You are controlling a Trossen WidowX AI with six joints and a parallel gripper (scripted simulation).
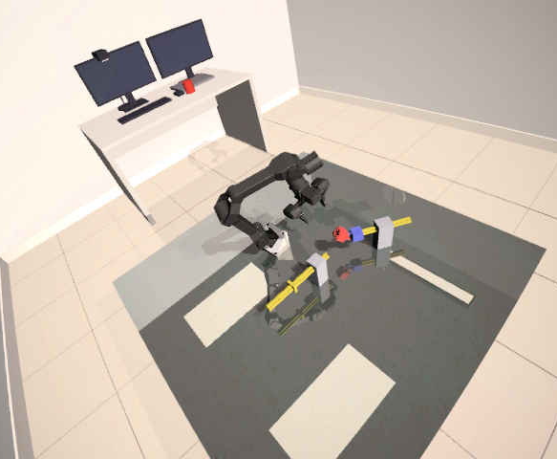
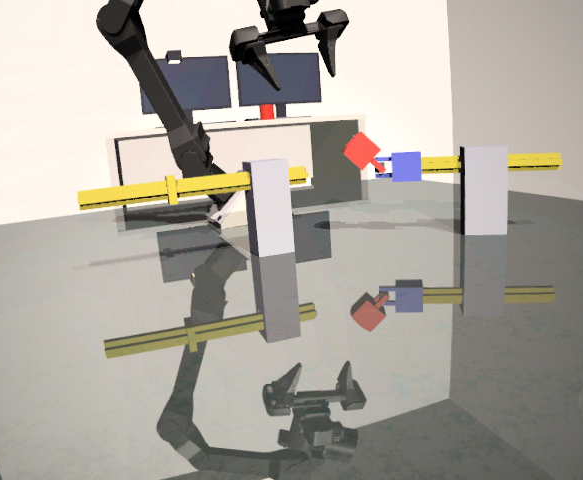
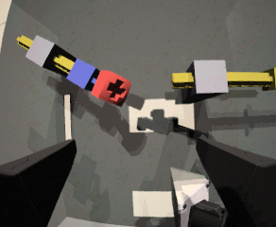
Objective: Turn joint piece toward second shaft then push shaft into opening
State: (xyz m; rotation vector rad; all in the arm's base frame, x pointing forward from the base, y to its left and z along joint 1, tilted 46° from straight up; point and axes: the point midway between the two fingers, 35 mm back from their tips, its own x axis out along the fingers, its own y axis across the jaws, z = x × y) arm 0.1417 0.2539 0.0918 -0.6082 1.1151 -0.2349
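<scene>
The red joint piece hangs on hinges at the blue part on the first yellow shaft. It is tilted; its cross-shaped opening faces partly up in the wrist view. The second yellow shaft passes through its grey block, its end apart from the red piece. My gripper is open and empty, above and clear of both.
The first shaft's grey block stands beyond the blue part. A yellow collar sits on the second shaft. The white arm base stands behind the second shaft's block.
</scene>
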